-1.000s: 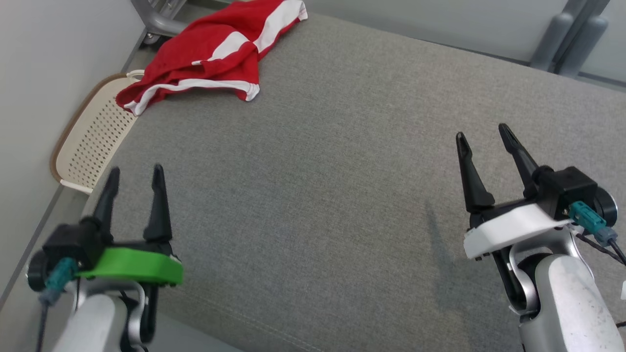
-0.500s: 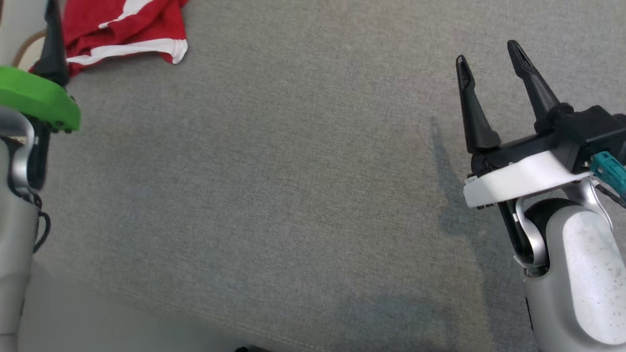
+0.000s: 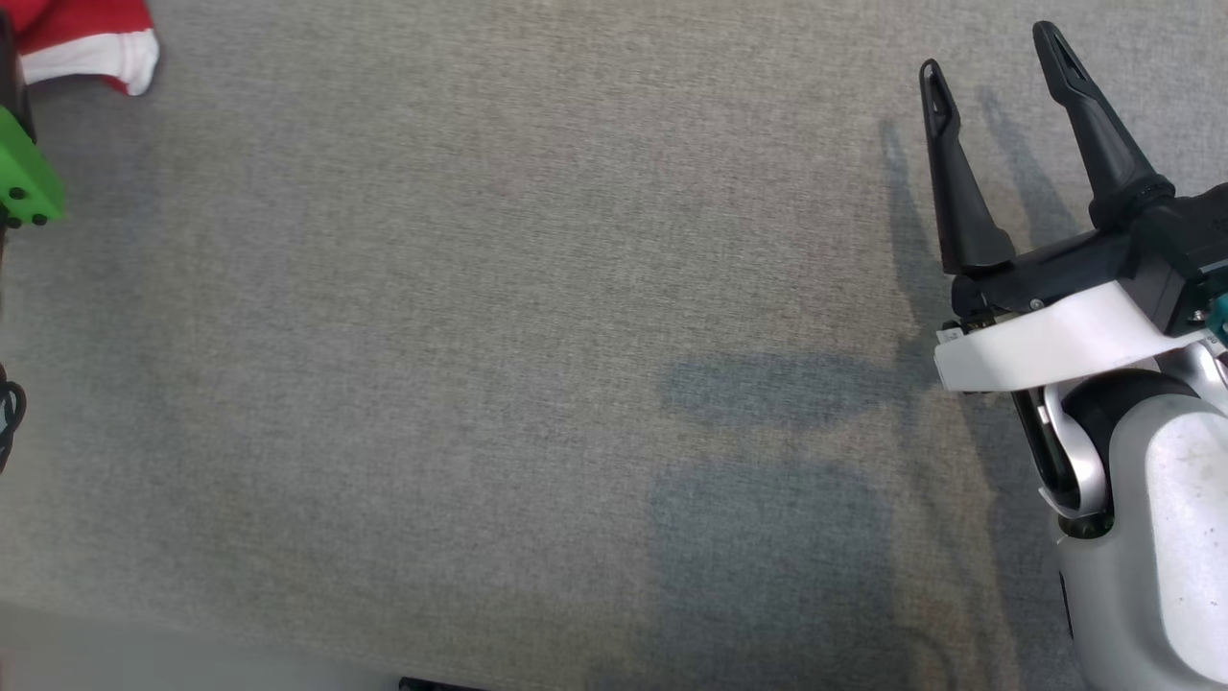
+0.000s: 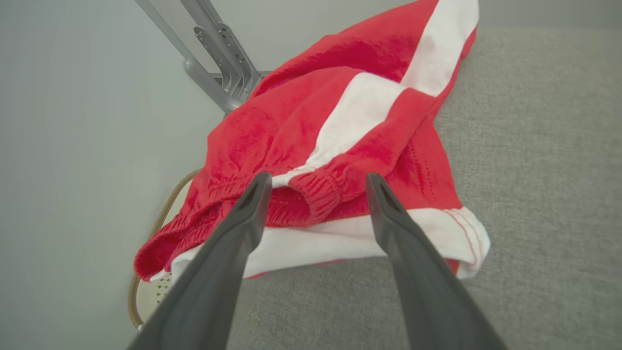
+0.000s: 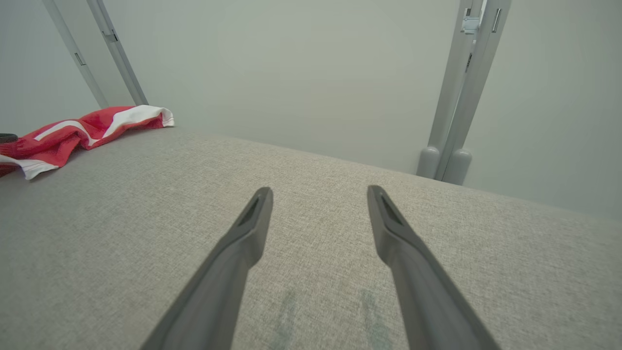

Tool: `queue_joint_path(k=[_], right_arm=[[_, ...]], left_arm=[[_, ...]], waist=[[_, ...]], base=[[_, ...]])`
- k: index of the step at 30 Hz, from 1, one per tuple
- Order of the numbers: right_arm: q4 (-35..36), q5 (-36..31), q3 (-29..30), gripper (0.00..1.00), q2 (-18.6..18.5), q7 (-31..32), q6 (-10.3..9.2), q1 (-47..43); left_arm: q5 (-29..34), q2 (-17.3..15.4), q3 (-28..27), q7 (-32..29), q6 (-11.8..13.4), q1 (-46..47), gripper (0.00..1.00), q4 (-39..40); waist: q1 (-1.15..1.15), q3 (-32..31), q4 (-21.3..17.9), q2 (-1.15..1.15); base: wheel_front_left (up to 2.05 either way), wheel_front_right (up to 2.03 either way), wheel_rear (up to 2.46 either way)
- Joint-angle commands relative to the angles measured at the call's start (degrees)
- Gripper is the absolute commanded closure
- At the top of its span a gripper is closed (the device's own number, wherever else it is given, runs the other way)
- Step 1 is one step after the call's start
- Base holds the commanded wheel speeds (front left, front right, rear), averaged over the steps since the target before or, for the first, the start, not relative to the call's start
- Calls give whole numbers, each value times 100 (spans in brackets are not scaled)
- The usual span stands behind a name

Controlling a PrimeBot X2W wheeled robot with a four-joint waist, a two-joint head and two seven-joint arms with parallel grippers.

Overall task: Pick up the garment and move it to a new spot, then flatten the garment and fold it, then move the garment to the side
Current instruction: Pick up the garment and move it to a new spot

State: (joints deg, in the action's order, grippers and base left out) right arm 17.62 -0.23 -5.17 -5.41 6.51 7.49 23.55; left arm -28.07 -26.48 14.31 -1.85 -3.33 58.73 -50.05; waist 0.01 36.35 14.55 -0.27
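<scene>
Wide-spread right tool [image 5: 319, 191] over grey padded surface [image 5: 146, 233]; crumpled red-and-white garment [image 5: 73, 133] at its far left corner.

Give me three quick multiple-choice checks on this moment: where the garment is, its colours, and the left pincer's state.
1. Where on the grey surface does the garment lie?
A. In the middle.
B. At the surface's edge, just ahead of the left pincer.
C. At the near edge, by the robot's body.

2. What are the garment's colours?
A. Blue and yellow.
B. All black.
C. Red with white bands.

3. The left pincer is:
A. Open, holding nothing.
B. Shut on the garment.
C. Shut on nothing.

Answers:
1 B: the left wrist view shows it at the edge, partly hanging over.
2 C: the cloth is red with white bands.
3 A: its jaws stand wide apart, with the cloth ungripped.
</scene>
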Motion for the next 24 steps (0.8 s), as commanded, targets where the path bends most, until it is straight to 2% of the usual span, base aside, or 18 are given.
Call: queue_joint_path(k=[1, 13, 14, 15, 16, 17, 19, 24], right_arm=[[56, -29, -6, 0, -32, 9, 0, 15], [128, 12, -66, 0, -55, -22, 0, 125], [127, 17, -67, 0, -59, -33, 0, 125], [128, 18, -65, 0, -59, -47, 0, 120], [129, 16, -63, 0, -57, -56, 0, 118], [128, 15, -56, 0, -53, -58, 0, 115], [112, 10, -41, 0, -44, -79, 0, 113], [-4, 37, -29, 0, 10, -182, 0, 110]], left_arm=[[-20, -36, -27, 24, -22, 147, 0, -201], [-106, -109, -53, 318, -63, 471, 0, -1010], [-104, -100, -43, 376, -71, 490, 6, -1048], [-106, -96, -47, 427, -56, 511, 26, -1086], [-97, -91, -36, 489, -47, 531, 52, -1118], [-82, -85, -30, 563, -33, 562, 60, -1147], [-44, -77, 0, 678, -43, 607, 100, -1211], [34, -123, 118, 833, -133, 742, 100, -1319]], waist=[[-1, 235, -217, 27], [-1, 341, -348, 27], [-1, 346, -360, 27], [-1, 349, -372, 27], [-1, 350, -385, 27], [-1, 350, -396, 27], [-1, 342, -414, 27], [-1, 216, -454, 27]], base=[[0, 0, 0], [0, 0, 0], [0, 0, 0], [0, 0, 0], [0, 0, 0], [0, 0, 0], [0, 0, 0], [0, 0, 0]])
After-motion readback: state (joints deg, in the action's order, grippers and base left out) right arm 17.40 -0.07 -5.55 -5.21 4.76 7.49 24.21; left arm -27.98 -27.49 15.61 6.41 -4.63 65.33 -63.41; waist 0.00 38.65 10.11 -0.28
